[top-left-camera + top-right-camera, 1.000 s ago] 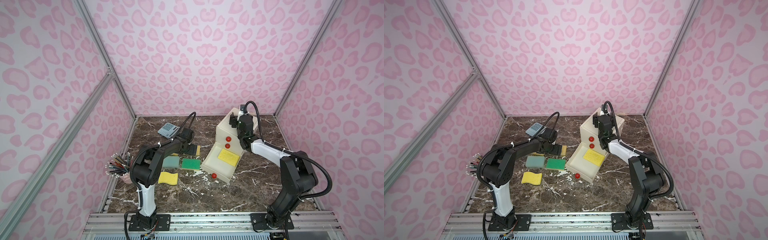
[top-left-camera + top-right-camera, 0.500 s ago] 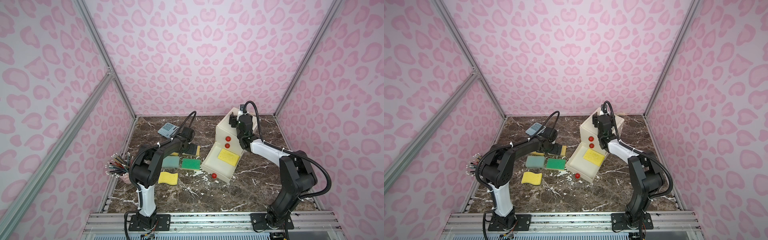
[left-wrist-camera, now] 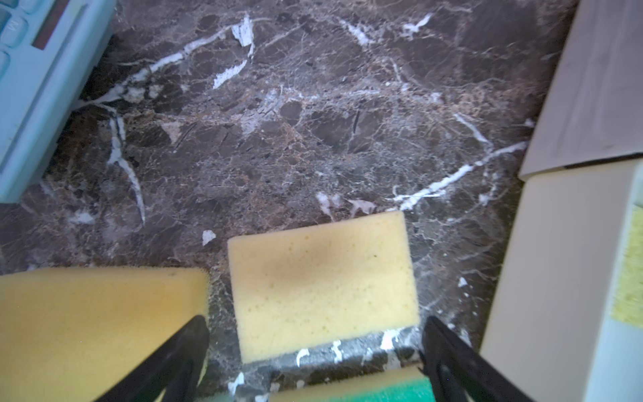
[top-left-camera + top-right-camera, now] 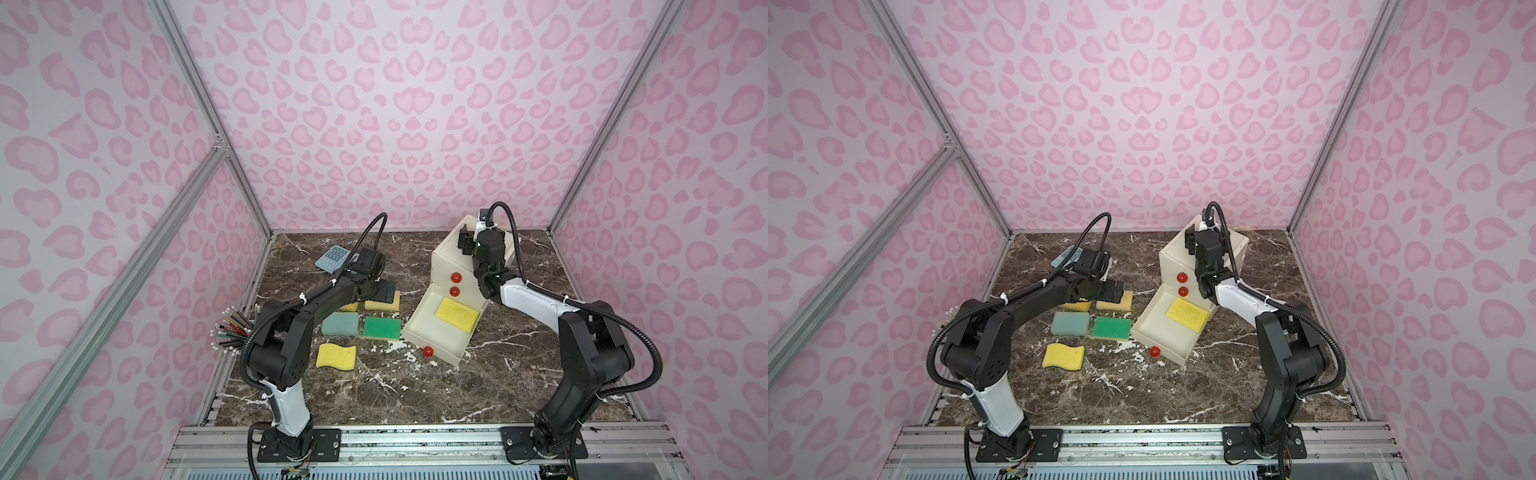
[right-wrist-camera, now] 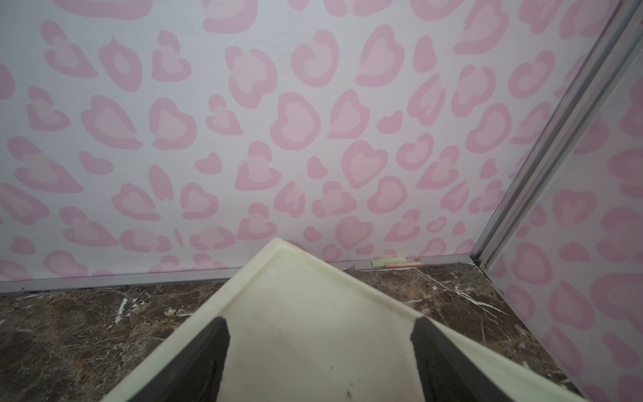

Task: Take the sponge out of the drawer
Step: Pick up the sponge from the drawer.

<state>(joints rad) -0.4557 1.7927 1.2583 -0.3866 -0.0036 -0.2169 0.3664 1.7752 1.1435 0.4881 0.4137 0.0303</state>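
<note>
Yellow sponge (image 4: pixel 457 314) lies flat in the open bottom drawer (image 4: pixel 446 354), right of the left tool (image 3: pixel 315 322), whose jaws gape wide and empty over a loose pale sponge (image 3: pixel 323 278) on the desk (image 3: pixel 313 121). Closing there would likely grab the wrong one; the right tool (image 5: pixel 320 320), jaws apart and empty, sits atop the cabinet (image 5: pixel 306 296), which may shift if nudged.

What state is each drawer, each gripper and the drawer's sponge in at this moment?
Bottom drawer: pulled open.
Two upper drawers: shut.
Yellow sponge: lying flat inside the bottom drawer, not gripped.
Left gripper: open, over a pale sponge on the table.
Right gripper: open, at the cabinet top.
</note>
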